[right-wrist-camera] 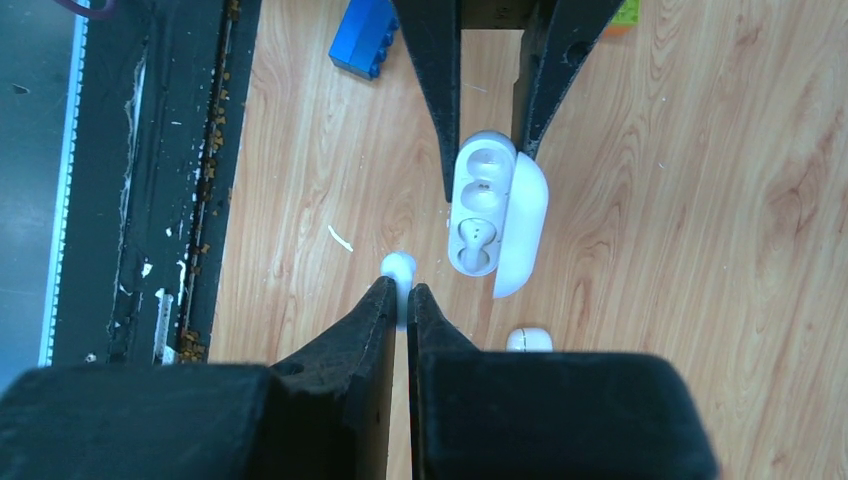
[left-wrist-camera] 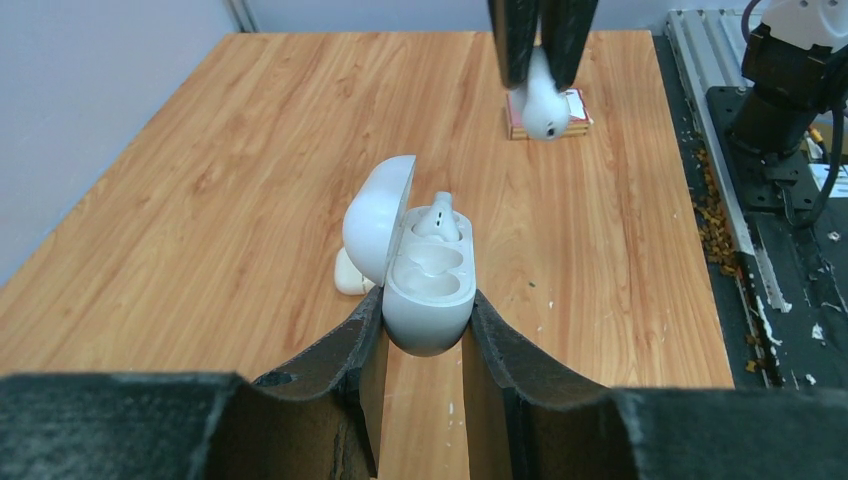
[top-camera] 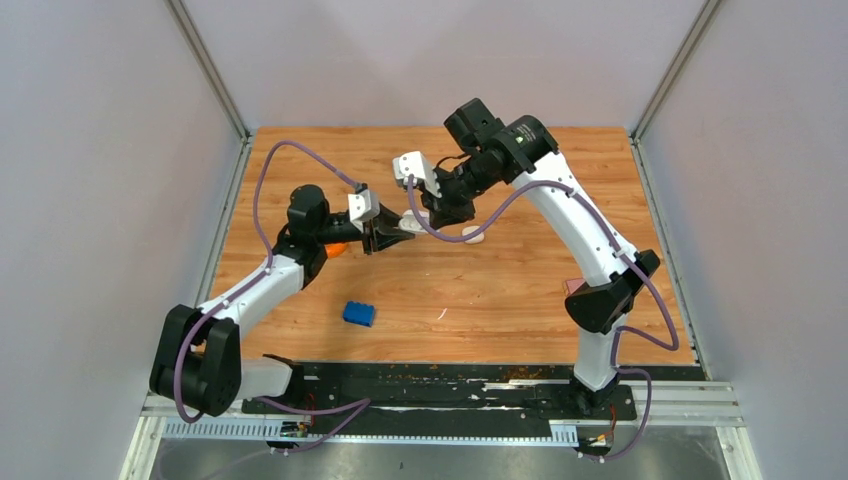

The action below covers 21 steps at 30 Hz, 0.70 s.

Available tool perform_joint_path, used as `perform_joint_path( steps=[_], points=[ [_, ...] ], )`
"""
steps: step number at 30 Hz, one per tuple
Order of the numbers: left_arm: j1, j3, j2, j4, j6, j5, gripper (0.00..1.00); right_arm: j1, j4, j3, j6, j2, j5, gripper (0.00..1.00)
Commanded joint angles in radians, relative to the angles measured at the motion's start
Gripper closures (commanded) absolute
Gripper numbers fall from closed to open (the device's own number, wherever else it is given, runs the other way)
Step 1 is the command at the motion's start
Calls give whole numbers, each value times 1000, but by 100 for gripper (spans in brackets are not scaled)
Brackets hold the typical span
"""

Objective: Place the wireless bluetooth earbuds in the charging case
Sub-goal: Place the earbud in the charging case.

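My left gripper point(left-wrist-camera: 425, 325) is shut on the white charging case point(left-wrist-camera: 430, 285) and holds it above the table with its lid point(left-wrist-camera: 375, 220) open. One white earbud point(left-wrist-camera: 438, 218) sits in the case's far slot; the near slot is empty. My right gripper point(right-wrist-camera: 402, 298) is shut on a second white earbud point(right-wrist-camera: 398, 268) by its stem. In the left wrist view that earbud point(left-wrist-camera: 545, 100) hangs beyond and above the case. In the right wrist view the case point(right-wrist-camera: 480, 205) lies just right of the held earbud. The top view shows both grippers meeting at mid table point(top-camera: 410, 222).
A second small white case point(right-wrist-camera: 528, 340) lies on the wooden table beside the held one; it also shows in the left wrist view point(left-wrist-camera: 350, 275). A blue toy brick point(top-camera: 359, 314) lies near the front. A small red-edged block point(left-wrist-camera: 575, 110) lies at the right side.
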Motion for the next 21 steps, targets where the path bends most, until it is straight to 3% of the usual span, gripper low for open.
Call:
perform_joint_path(
  steps=[1, 11, 21],
  points=[
    [-13, 48, 0, -13, 60, 34, 100, 19, 55, 12, 30, -7, 34, 100],
    [-18, 77, 9, -34, 39, 45, 100, 33, 245, -99, 89, -51, 57, 100],
    [-25, 79, 11, -31, 26, 35, 100, 50, 266, -69, 106, -25, 75, 100]
  ],
)
